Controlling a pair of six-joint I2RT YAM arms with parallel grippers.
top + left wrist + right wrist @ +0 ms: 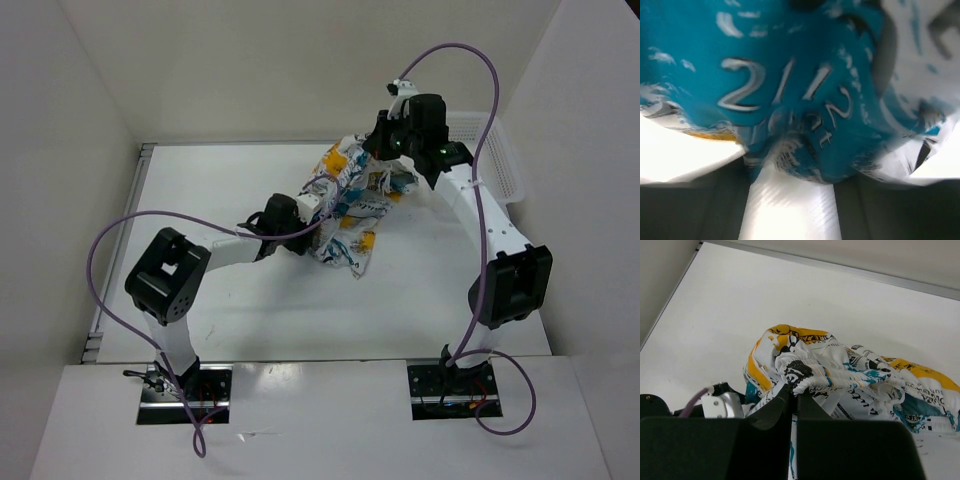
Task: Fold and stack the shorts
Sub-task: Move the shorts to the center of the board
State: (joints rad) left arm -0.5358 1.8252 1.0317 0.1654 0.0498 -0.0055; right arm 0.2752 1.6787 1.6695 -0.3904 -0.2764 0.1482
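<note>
Currently the shorts (345, 205) are one crumpled heap, partly lifted off the table (250, 300) by the right hand, around the middle and nearer the far edge than the near one. White cloth, teal, yellow-orange and black print. Can't tell from the heap if it's one piece or two.

Left hand (312, 205) reaches in from the left and is pushed into the heap's left side. In the left wrist view the teal print with white lettering fills nearly the whole frame, blurred, and the cloth bunches right at the tip of the hand (790, 172). The dark fingers show on either side of a white strip at bottom centre, so they are still apart, with cloth at the tip.

Right hand (383, 148) is raised at the far side of the heap, arm coming in from the right edge. In the right wrist view the two black fingers (775, 410) meet with hardly any gap at the tip of the hand (794, 392), pinched on a gathered white waistband-like fold. The rest of the shorts (840, 375) spills to the right, with a yellow-orange patch on top.

White lattice basket (500, 150) stands at the far right corner of the table, behind the right arm, apart from the cloth.
</note>
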